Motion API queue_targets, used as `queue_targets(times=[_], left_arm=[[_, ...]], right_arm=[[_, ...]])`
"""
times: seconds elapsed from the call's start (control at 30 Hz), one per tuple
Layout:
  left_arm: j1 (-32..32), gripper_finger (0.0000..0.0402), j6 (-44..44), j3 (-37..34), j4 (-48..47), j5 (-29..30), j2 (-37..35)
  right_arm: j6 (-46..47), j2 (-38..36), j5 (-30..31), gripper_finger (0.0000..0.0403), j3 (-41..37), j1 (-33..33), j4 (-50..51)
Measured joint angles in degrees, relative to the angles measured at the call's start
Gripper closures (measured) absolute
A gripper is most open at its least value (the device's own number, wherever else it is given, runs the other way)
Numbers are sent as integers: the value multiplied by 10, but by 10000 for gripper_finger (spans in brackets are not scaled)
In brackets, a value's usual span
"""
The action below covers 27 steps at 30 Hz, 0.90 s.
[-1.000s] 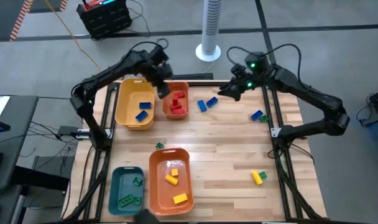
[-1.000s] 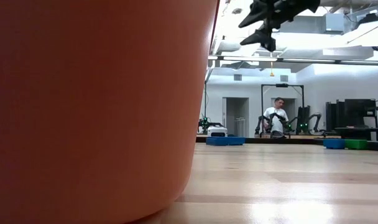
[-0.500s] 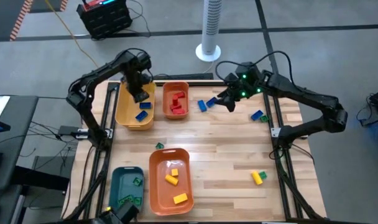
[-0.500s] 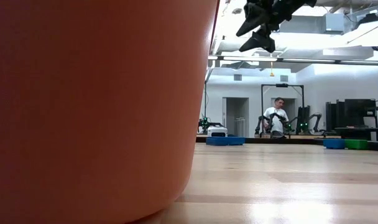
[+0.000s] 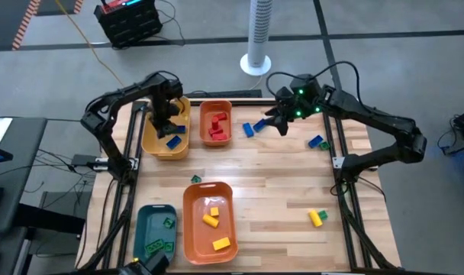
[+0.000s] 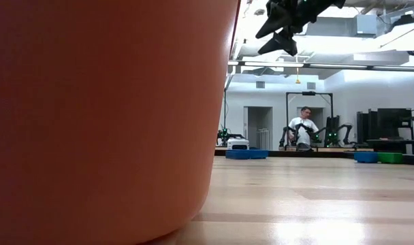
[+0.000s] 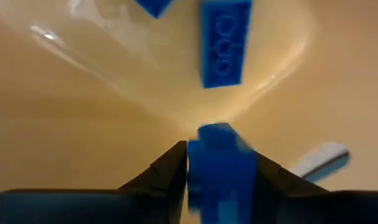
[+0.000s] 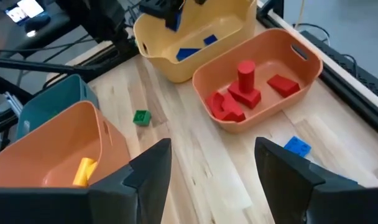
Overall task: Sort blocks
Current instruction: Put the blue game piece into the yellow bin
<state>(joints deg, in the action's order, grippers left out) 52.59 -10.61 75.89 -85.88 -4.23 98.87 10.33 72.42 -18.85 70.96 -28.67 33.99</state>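
Yellow bin (image 5: 152,141), far left of the table: the left gripper (image 5: 165,122) hangs inside its rim, fingers clamped on a blue block (image 7: 221,168). Below and ahead of that block, on the bin floor, lies a second blue brick (image 7: 224,43), long axis pointing away from the fingers. The release therefore turns on a straight drop, and the held block appears already above the right bin, though its height over the floor is hard to judge in the blurred wrist view.

Small orange bin (image 5: 217,108) beside it holds red blocks (image 8: 242,90).

The right gripper (image 5: 281,122) hovers with fingers apart, between that bin and the table's right edge. A loose blue block (image 5: 259,124) lies just to its left, nearer this arm than the other, long axis unclear.
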Motion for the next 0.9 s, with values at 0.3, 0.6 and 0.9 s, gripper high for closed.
queue_targets(times=[0.3, 0.6, 0.9], left_arm=[[-6, 210, 19, 20, -31, -44, 0], [-11, 186, 3, 91, -34, -11, -41], [-44, 189, 67, 118, 101, -117, -118]], right_arm=[[10, 0, -1, 168, 0, -6, 4], [3, -1, -1, 168, 0, -6, 24], [-31, -1, 30, 168, -34, -12, -43]])
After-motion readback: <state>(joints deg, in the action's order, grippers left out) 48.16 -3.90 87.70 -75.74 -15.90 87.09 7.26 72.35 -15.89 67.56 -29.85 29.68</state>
